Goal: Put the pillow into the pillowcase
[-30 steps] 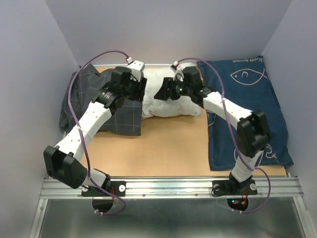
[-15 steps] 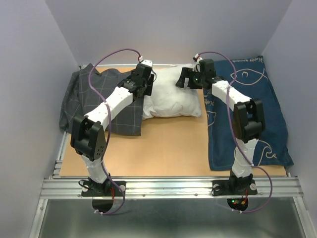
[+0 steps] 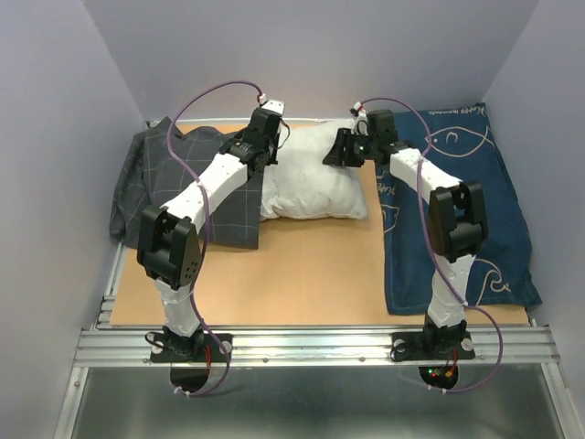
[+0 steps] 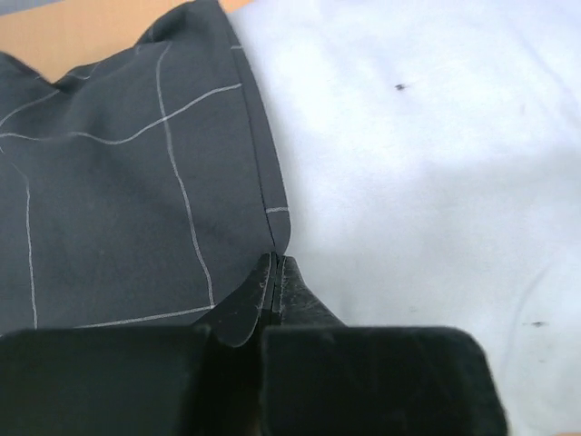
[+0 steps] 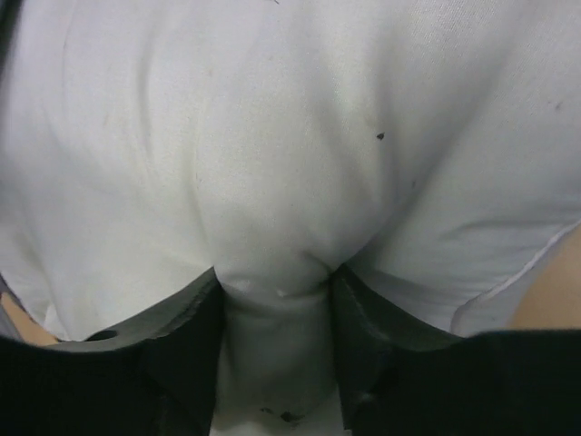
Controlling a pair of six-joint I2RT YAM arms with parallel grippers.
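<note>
Pillow [image 5: 272, 136] bunches between fingers of the right claw [image 5: 275, 277], a fold pinched tight (white cloth fills everything ahead); left claw [image 4: 275, 265], pressed together, nips the pillowcase [image 4: 118, 200] hem, grey cloth to its left, pillow right.

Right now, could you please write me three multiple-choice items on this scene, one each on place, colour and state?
1. The pillowcase lies on which side of the pillow? A left; B right; C wholly underneath.
2. The cloth on the right arm's side is: A red; B navy blue; C green.
3. The right gripper is: A open in the air; B shut on the pillowcase; C pinching the pillow.
1 A, its grey grid fabric spreads on the left arm's side; 2 B, navy with white fish drawings; 3 C, white fabric bulges between its fingers.
</note>
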